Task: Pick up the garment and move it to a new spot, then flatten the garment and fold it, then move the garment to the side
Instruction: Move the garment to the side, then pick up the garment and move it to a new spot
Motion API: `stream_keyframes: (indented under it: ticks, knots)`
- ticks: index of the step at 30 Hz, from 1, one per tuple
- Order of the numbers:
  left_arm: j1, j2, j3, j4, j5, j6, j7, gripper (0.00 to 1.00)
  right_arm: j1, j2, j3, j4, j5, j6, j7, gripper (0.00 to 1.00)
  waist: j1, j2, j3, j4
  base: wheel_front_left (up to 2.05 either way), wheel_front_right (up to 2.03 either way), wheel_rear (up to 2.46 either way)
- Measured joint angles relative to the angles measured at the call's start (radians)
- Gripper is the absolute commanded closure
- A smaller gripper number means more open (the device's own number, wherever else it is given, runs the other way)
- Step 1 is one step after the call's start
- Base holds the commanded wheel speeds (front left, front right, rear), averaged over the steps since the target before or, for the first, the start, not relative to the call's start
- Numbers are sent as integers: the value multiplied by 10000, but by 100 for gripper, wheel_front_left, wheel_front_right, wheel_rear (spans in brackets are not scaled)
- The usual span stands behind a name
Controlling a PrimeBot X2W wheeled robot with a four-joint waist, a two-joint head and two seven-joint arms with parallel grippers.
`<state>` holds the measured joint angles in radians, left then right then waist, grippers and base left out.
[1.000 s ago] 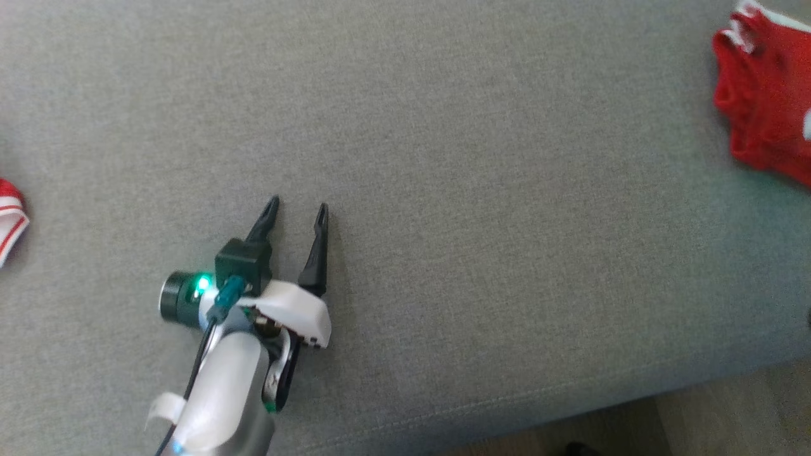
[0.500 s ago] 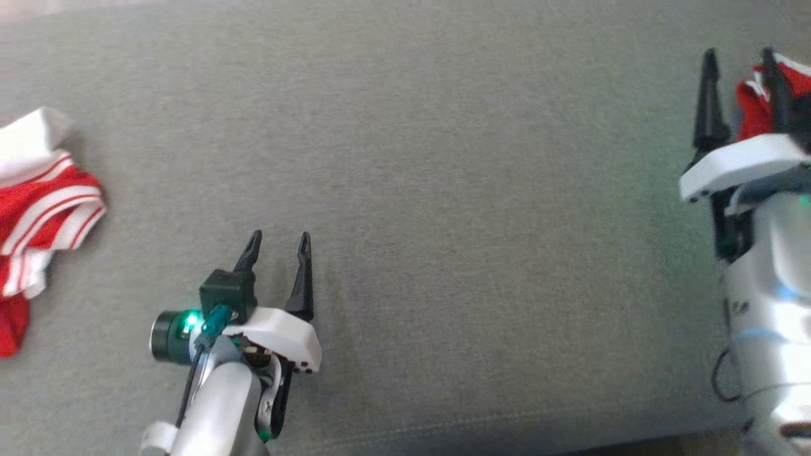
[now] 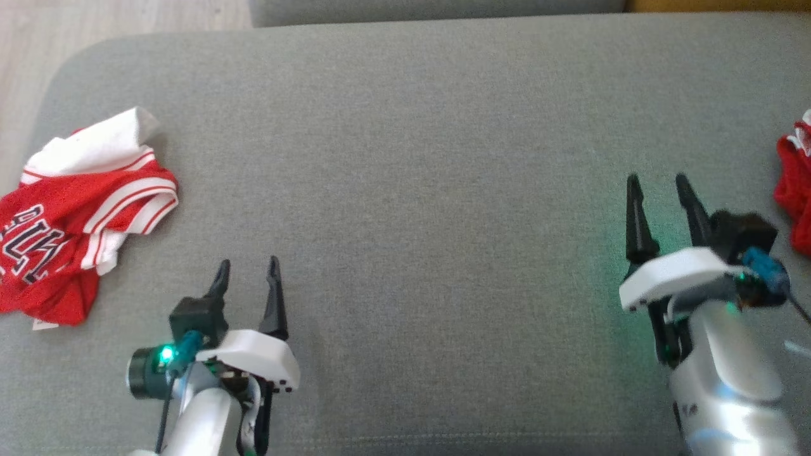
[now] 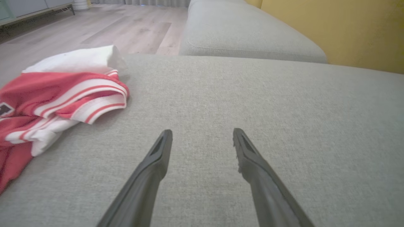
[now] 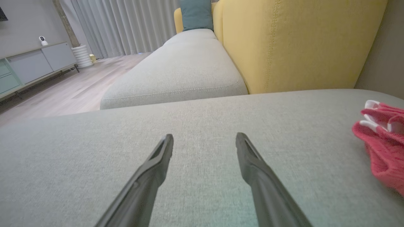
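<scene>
The left pincer point(image 3: 248, 263), low at the left of the head view, hangs spread and empty over the grey woven sofa seat point(image 3: 443, 190), its two dark fingers pointing up the frame. The right pincer point(image 3: 656, 180), at the right and a little higher in the frame, is likewise spread with nothing between its fingers. Both sit over bare cushion, probably so that either arm is free to reach sideways.

Out from the left pincer, toward the left edge, lies a crumpled red jersey with white striped trim point(image 3: 82, 221), bunched in a heap with a white flap turned up at its top. It is near that pincer but apart from it. Out from the right pincer, at the right edge, a second red cloth with white edging point(image 3: 795, 202) is cut off by the frame. I cannot tell for certain which of the two is the garment meant.

Nothing is lifted yet, so the pick-up seems the step in hand. The jersey's loose folds offer a raised ridge to pinch.
</scene>
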<state>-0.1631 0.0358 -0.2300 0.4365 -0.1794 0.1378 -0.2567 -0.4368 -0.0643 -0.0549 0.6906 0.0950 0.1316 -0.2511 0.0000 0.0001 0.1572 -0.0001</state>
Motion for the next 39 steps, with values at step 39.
stream_keyframes:
  ticks: [39]
  knots:
    - [765, -10, 435, -186, 105, -146, 2, 0, 1971, 107, 608, -593, 1126, 0, 2, 0, 0, 0, -929, 1279, 0, 0, 0]
